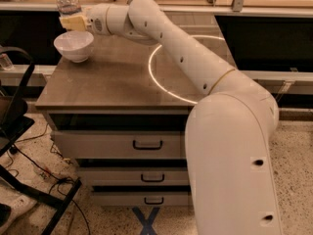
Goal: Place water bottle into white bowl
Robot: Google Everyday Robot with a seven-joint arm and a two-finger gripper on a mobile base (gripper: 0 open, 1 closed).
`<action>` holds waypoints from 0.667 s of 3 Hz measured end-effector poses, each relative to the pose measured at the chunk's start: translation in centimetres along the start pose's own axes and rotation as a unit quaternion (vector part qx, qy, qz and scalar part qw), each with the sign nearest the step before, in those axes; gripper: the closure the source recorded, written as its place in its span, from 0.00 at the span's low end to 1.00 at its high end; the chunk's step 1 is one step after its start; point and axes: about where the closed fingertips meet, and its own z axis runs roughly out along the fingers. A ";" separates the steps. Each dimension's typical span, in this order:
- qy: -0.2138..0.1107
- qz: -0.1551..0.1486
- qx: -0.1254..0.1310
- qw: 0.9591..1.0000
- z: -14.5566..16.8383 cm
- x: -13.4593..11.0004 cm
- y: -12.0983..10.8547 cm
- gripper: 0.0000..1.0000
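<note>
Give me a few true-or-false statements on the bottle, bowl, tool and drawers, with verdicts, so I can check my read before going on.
1. The water bottle lies inside the white bowl. False: it is upright in the air, higher than the bowl's rim, and not in it.
2. The tool is closed on the bottle's lower part. True.
3. The bowl stands upright on the cabinet top. True.
4. The top drawer is pulled open. False: all three drawers are shut.
</note>
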 end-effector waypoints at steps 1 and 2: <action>-0.007 0.002 0.000 1.000 0.3 1.2 0.2 1.00; -0.015 0.004 0.001 1.000 0.5 2.0 0.2 1.00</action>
